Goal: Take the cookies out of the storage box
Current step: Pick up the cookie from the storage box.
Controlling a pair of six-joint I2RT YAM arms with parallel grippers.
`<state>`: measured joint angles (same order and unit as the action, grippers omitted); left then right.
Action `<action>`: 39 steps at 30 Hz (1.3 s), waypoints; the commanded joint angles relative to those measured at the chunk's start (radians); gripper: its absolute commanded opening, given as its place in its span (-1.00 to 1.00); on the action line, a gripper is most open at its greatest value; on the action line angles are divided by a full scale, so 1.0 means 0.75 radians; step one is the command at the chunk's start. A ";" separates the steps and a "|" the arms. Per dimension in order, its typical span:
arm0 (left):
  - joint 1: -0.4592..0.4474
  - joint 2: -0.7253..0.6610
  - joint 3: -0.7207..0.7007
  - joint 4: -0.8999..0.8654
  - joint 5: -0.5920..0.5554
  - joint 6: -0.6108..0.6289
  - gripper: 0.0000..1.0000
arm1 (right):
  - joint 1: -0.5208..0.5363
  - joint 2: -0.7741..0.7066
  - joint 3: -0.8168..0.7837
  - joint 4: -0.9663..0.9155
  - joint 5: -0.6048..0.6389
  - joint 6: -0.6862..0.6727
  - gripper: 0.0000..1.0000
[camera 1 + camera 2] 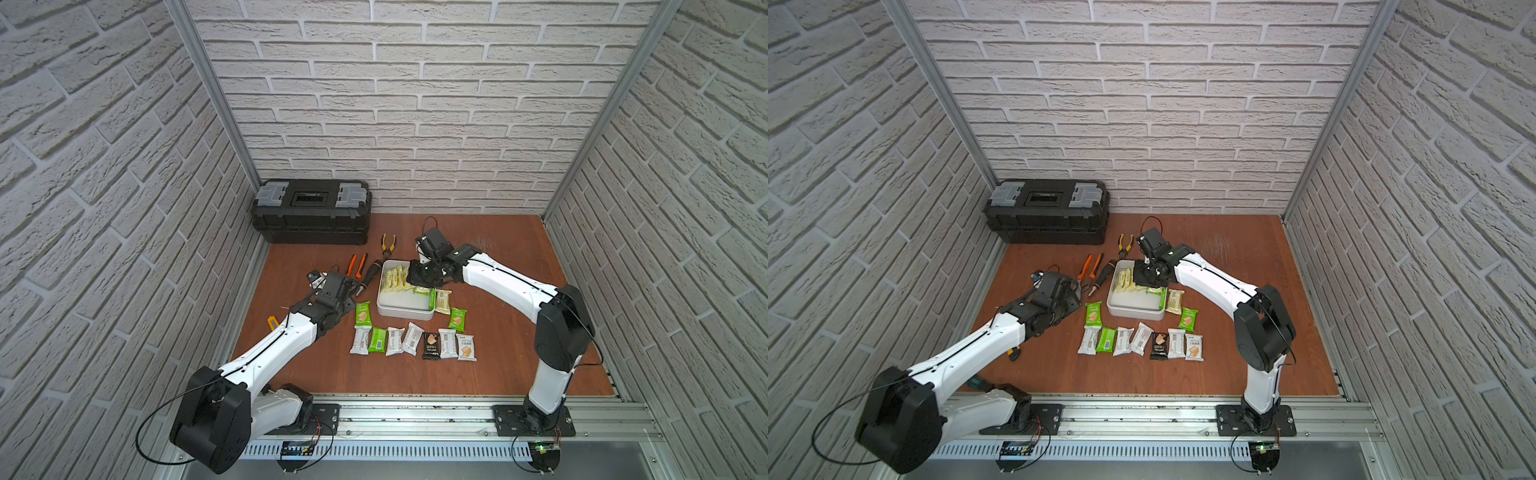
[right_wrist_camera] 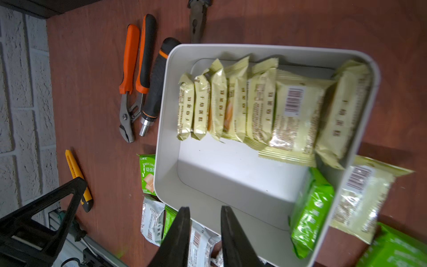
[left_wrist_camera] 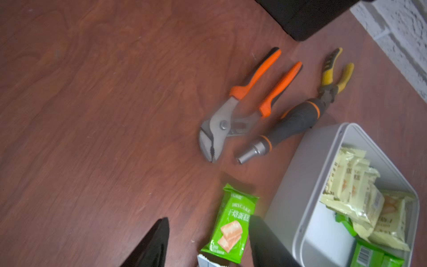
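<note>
You're mid-emptying: right gripper [image 2: 205,208] hovers over the box [image 2: 169,104], jaws slightly apart, empty. Yellow cookies [image 2: 298,111] line its back wall, a green one [image 2: 309,215] leans at its right wall. Next, descend onto one packet and pinch. Left gripper [image 3: 208,219] hangs apart, empty.

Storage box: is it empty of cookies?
No, a row of pale yellow cookies and a green packet lie inside the storage box.

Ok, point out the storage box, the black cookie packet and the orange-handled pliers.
storage box [image 1: 405,314]: in a top view, on its near wall.
black cookie packet [image 1: 431,345]: in a top view, middle of the wrapper.
orange-handled pliers [image 3: 223,124]: left wrist view, on the pivot bolt.
</note>
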<state>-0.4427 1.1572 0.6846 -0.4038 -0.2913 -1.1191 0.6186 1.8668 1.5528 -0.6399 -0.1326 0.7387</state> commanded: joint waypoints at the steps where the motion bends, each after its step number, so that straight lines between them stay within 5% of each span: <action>1: 0.030 -0.046 -0.041 0.016 -0.027 -0.095 0.21 | 0.036 0.079 0.117 0.017 -0.023 0.038 -0.40; 14: 0.083 -0.096 -0.079 -0.025 -0.015 -0.114 0.21 | 0.055 0.437 0.480 -0.081 -0.029 0.082 -0.36; 39: 0.124 -0.066 -0.064 0.021 0.017 -0.046 0.19 | 0.051 0.613 0.624 -0.160 0.077 0.159 -0.35</action>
<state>-0.3542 1.1053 0.6273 -0.4107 -0.2790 -1.1702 0.6575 2.3024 1.9865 -0.7502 -0.0959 0.8505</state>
